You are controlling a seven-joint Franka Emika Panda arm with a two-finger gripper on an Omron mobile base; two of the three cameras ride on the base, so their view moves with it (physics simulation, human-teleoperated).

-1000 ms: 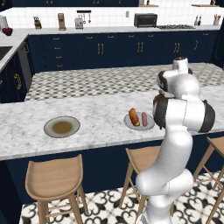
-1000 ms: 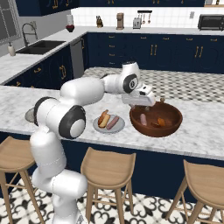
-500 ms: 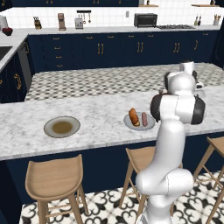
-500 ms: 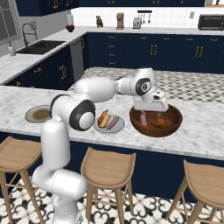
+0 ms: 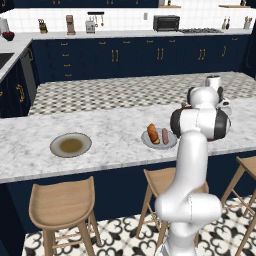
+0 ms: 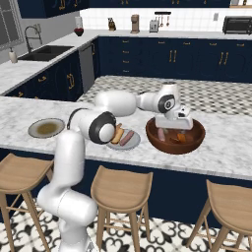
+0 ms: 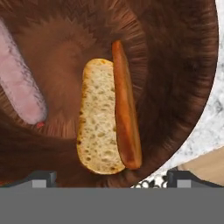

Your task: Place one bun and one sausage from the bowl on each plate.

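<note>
Beside bun (image 7: 99, 117), sausage (image 7: 126, 109), inside bowl (image 7: 183, 65)

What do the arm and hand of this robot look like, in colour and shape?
The arm is made of glossy white rounded segments with dark round joint caps. The hand is a white boxy block with two small dark finger tips.

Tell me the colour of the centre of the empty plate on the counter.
Olive-brown inside a grey rim; the plate shows best in the left base view.
</note>
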